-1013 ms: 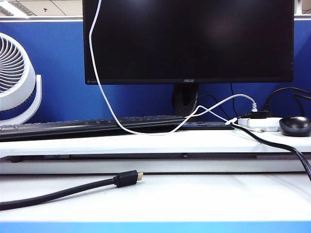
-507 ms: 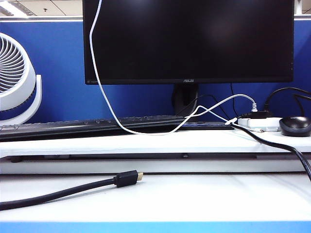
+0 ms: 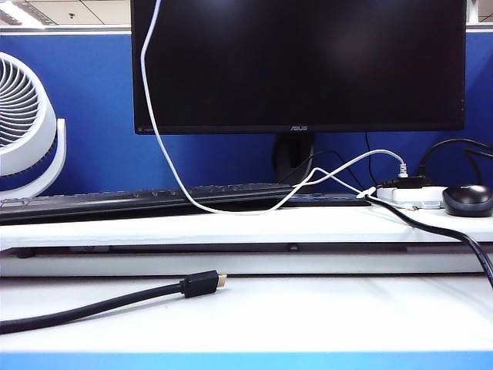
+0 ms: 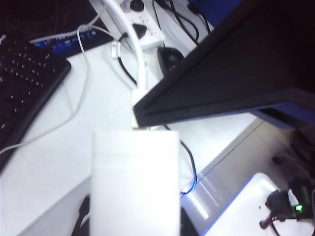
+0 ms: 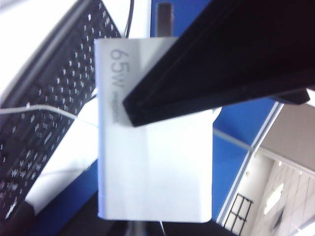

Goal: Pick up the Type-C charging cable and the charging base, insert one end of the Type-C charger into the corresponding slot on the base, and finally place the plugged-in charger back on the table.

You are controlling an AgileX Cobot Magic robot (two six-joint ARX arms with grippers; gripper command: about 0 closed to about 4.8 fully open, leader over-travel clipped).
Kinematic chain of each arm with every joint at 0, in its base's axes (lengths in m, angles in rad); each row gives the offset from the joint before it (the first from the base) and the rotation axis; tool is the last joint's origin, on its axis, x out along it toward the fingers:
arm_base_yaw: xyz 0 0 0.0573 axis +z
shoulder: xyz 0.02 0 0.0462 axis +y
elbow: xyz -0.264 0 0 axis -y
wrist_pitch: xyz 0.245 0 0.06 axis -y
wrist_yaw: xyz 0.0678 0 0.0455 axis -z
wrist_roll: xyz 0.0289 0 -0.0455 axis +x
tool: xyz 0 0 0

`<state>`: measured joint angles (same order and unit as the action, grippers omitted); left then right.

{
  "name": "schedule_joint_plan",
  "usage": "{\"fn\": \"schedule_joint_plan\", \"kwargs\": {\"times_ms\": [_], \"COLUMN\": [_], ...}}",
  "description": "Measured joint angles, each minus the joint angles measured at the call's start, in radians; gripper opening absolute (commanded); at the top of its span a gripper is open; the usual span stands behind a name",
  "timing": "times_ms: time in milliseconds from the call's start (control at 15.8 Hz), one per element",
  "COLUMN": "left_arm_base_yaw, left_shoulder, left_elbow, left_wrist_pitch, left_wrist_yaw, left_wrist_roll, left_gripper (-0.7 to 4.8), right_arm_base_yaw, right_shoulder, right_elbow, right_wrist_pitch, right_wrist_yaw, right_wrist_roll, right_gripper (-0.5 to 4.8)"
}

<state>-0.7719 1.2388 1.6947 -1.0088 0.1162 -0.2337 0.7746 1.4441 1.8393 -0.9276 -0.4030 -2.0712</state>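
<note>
Exterior view showed neither arm; both worked above its top edge, where the white cable point(image 3: 166, 166) climbed out of sight, left of centre. My left jaws were clamped on the charger point(image 4: 135, 187), held clear of the counter point(image 3: 308, 316), long axis pointing away from them. The cable met its far end, so my right jaws sat nearer that socket. A dark bar point(image 4: 221, 83) hid the joint, so seating unconfirmed. Right jaws: cannot tell whether they pinched the cable, the charger filling that wrist view.
</note>
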Motion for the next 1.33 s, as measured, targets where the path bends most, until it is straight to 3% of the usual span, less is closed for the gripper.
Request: {"fn": "schedule_joint_plan", "kwargs": {"times_ms": [633, 1330], "left_arm_base_yaw": [0.001, 0.004], "left_shoulder": [-0.005, 0.004], "left_elbow": [0.0, 0.0], "left_wrist_pitch": [-0.013, 0.002], "left_wrist_yaw": [0.013, 0.013], "left_wrist_roll": [0.062, 0.066], "left_gripper": [-0.05, -0.05], "right_arm_base_yaw": [0.006, 0.005], "right_shoulder": [-0.002, -0.003], "right_elbow": [0.002, 0.002], "right_wrist_pitch": [-0.011, -0.011], "right_wrist_yaw": [-0.011, 0.016], "right_wrist_roll": [0.003, 0.004], "right_gripper": [0.02, 0.03]}}
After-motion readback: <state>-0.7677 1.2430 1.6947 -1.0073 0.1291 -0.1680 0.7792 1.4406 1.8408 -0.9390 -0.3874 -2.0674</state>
